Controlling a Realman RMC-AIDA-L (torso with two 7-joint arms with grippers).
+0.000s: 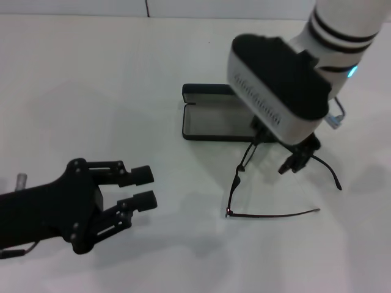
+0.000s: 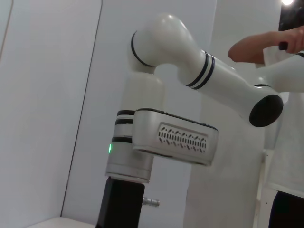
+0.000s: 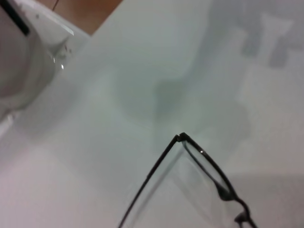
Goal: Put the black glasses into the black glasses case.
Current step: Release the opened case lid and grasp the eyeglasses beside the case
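- Black glasses (image 1: 239,177) lie on the white counter (image 1: 91,91) with both temple arms unfolded, one running along the counter toward the right, the other curving off behind the right hand.
- Black glasses case (image 1: 211,116) sits open just behind the glasses, its pale lining facing up and its lid standing at the far side.
- Right hand (image 1: 297,160) hangs low over the end of the glasses frame nearest the case, just in front of the case; its dark fingers are partly hidden under the white wrist housing, so I cannot tell whether they are spread or pinching the frame.
- Right wrist view shows one corner of the frame and a lens (image 3: 209,166) close above the counter.
- Left hand (image 1: 142,186) hovers well apart from the glasses, at the near left, its fingers spread and holding nothing.
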